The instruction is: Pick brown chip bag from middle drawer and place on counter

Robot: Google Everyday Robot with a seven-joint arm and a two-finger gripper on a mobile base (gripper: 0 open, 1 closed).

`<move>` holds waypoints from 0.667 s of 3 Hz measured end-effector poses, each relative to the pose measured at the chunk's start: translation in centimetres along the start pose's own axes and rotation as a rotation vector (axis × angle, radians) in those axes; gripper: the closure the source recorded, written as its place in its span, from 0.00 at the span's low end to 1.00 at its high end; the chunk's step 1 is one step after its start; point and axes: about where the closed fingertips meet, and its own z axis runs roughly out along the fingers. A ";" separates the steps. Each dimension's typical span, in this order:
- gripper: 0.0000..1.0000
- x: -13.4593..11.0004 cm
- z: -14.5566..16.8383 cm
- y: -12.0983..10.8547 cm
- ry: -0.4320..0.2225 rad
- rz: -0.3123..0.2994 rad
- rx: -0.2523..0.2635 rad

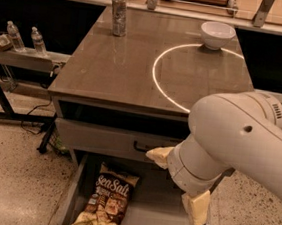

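Grey metal middle drawer (156,217) is pulled out at bottom of view, floor mostly bare. The brown chip bag (105,200) lies flat on the left half, label up, long axis front-to-back, near the left wall. Whether it touches that wall: can't tell. Not gripped, not lifted.

The gripper (174,189) hangs over the drawer's right side, below the closed drawer front (103,136), to the right of the bag & apart from it. Two pale fingers (157,155) show on either side of the wrist, spread wide, nothing betw. them. The bulky white arm (248,141) hides the drawer's right rear.

The counter (115,71) is above: white ring (155,83) on its right half, bowl (217,34) at rear right on the ring's edge, can (119,14) at rear left.

Step (est.): reach / pre-grasp. Pick not done, place not begun, so early in the task.

Next move needs (est.):
- shift gripper left + down over the bag
- set jaws across the bag's narrow width
- close w/ moderate force; crinkly film may slip or buckle, so take it mid-body or at a sealed end
- lift clear of drawer walls & counter's front edge before going up and over
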 end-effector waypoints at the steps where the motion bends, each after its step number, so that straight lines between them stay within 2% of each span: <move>1: 0.00 0.1 1.4 -0.8 0.019 -0.079 -0.010; 2: 0.00 -0.3 5.7 -3.3 0.055 -0.320 -0.043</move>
